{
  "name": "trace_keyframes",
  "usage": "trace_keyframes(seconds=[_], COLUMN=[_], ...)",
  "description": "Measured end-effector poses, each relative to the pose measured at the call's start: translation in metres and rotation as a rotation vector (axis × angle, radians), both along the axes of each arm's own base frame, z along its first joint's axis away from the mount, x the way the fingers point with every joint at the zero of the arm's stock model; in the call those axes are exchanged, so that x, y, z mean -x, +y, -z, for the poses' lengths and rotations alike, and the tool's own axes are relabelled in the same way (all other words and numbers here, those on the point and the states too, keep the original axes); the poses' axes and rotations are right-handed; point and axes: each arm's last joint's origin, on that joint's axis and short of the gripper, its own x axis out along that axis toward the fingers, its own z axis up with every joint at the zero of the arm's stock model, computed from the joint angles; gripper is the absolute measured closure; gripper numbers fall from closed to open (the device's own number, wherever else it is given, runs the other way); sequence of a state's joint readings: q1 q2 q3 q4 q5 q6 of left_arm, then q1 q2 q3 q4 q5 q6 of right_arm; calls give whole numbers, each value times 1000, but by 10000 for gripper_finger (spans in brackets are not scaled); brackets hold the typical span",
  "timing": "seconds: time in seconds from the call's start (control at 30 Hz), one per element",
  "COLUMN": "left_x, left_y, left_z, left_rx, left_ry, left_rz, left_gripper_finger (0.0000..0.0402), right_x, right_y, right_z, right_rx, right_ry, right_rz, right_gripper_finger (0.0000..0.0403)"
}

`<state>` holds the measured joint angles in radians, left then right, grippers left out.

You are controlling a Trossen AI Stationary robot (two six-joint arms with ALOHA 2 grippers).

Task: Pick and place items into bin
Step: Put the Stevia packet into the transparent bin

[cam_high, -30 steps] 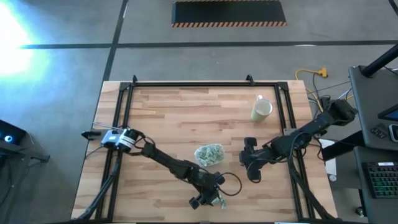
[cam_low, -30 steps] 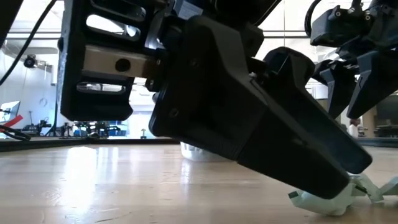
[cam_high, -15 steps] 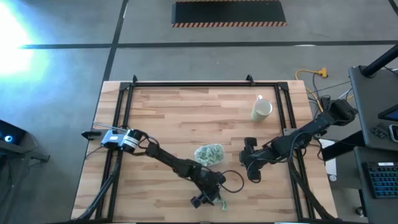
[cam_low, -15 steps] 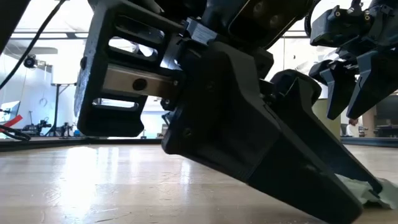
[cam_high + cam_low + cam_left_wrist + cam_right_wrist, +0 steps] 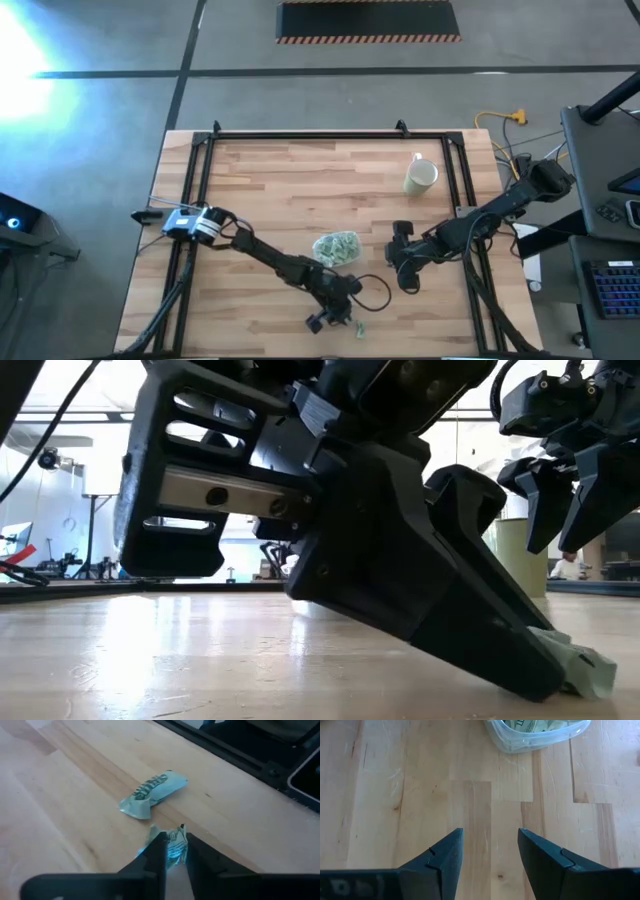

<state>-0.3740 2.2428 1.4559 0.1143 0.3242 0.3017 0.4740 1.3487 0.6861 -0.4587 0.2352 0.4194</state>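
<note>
The left arm reaches from the left edge of the wooden counter (image 5: 260, 180) toward its near middle, where the left gripper (image 5: 172, 845) is down at the surface with its fingers (image 5: 156, 851) closed onto a crinkly pale-green wrapped item (image 5: 175, 846), the wrapper pinched between the tips. Just beyond it on the bare wood lies a second wrapped item (image 5: 152, 795), flat, apart from the gripper and not touched. In the low view the left gripper's dark body fills most of the frame, and a scrap of pale green wrapper (image 5: 590, 672) shows at its tip against the counter. Near the middle of the counter sits the bin (image 5: 337, 247), a clear rounded container already holding many greenish wrapped pieces. To its right, the right gripper (image 5: 489, 855) hangs above bare wood with its fingers partly open and nothing between them, the bin's rim just ahead of it. Farther back on the right stands a cream mug (image 5: 420, 177), well apart from both arms
</note>
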Motion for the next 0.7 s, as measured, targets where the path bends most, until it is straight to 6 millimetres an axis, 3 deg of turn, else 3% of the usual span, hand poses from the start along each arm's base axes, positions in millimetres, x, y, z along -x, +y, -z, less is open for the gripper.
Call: trace_keyframes(seconds=[0.17, 0.7], left_x=[0, 15], left_y=[2, 8], left_z=[-3, -39], left_rx=[-40, -227], left_ry=[-20, -11], left_rz=[-30, -199], left_gripper_finger=[377, 381], right_x=[0, 1], right_y=[0, -1], right_z=[0, 2], right_rx=[1, 5], right_ry=[1, 5], right_rz=[0, -3], right_gripper_finger=[223, 223])
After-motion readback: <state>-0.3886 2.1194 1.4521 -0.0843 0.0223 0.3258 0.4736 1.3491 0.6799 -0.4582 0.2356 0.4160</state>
